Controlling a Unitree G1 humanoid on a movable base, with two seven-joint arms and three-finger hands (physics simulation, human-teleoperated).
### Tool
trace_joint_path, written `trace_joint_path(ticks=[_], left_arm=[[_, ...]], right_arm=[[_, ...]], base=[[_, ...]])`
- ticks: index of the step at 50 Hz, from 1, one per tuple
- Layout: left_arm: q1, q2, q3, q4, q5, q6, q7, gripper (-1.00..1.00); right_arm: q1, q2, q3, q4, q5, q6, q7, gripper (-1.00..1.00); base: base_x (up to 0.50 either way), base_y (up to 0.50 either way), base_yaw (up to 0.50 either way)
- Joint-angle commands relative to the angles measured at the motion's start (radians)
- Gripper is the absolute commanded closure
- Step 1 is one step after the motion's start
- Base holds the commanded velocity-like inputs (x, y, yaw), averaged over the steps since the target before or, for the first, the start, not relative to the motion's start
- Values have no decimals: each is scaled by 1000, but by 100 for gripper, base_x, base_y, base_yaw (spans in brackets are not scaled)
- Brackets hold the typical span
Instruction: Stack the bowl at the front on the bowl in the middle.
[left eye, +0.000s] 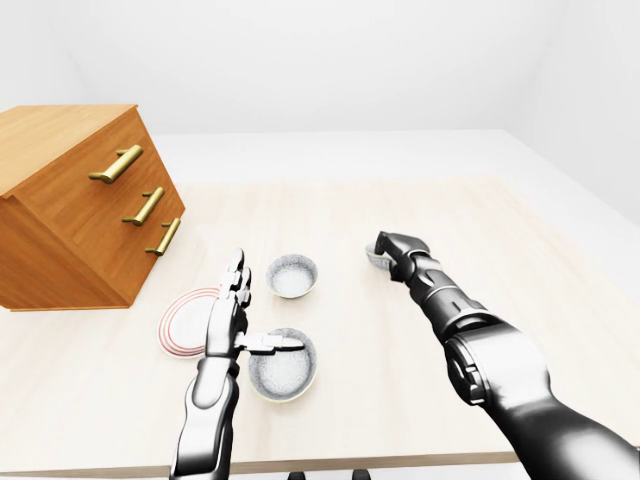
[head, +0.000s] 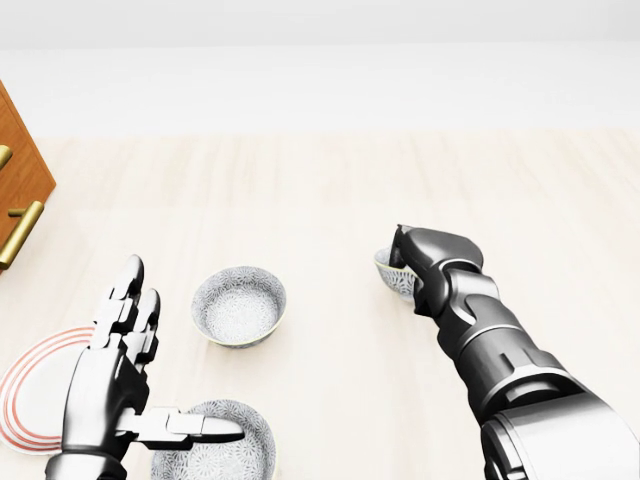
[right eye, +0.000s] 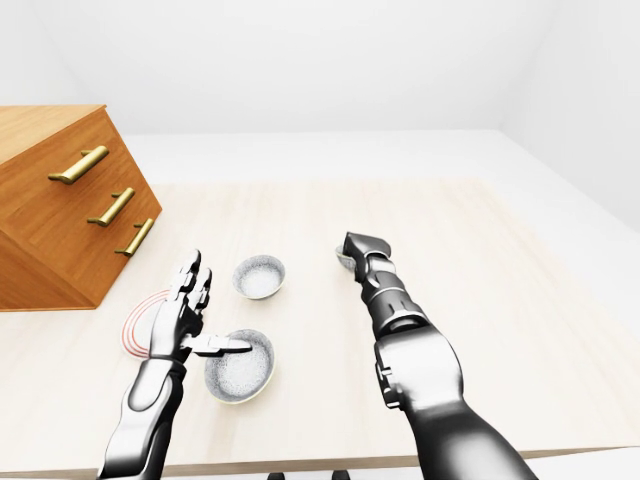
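The front bowl (left eye: 283, 368) is sitting just under the left hand (left eye: 232, 310), whose thumb is reaching over its rim while the fingers are pointing up, spread wide, gripping nothing; the grasp looks unstarted; next comes closing, lifting toward the middle bowl (left eye: 292, 275) beyond the fingertips; the right hand (left eye: 392, 252) is curling over a third bowl (head: 393, 270), grip unclear.

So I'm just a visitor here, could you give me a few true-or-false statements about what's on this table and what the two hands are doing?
1. Three bowls are on the table. True: the near bowl, the middle bowl and the far bowl.
2. The bowls are already stacked. False: each sits apart.
3. The left hand is open, its thumb over the near bowl. True.
4. The right hand rests on the plate. False: it is at the far bowl.
5. The wooden drawer chest has three brass handles. True.
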Motion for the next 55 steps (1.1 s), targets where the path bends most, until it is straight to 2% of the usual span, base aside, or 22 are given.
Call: trace_joint_path(ticks=[1,7,11,17,22,28,32,37,48,53,55], left_arm=[[-1,-1,-2,6,3,-10,-1,-100],[-2,-2,-3,7,4,-10,4,-100],[-1,-3,-4,4,8,-6,11,-100],[-9,-2,1,9,4,0,17,-100],[-9,1,12,-2,-6,10,18,-100],[-33,16,67,-11,-47,44,32,-100],[-29,21,89,-28,-60,49,36,-100],[-46,38,141,-35,-104,72,42,-100],[-51,42,148,-31,-111,73,46,-100],[-50,42,147,-31,-111,72,45,-100],[-50,41,145,-30,-109,71,44,-100]], right_arm=[[-5,12,-22,4,31,0,-123,100],[-21,11,-29,-12,94,0,-316,100],[-23,-1,-18,-27,140,0,-408,100],[20,-2,30,-66,177,0,-460,100],[59,20,81,-104,151,0,-516,100],[122,46,123,-189,90,0,-516,100],[156,65,139,-239,42,0,-516,100],[207,100,162,-357,-22,0,-516,100],[362,199,208,-636,-186,0,-496,100],[429,226,237,-706,-256,-74,-516,100],[452,236,243,-730,-280,-90,-516,100]], base=[[0,0,0],[0,0,0],[0,0,0],[0,0,0],[0,0,0],[0,0,0],[0,0,0],[0,0,0],[0,0,0],[0,0,0],[0,0,0]])
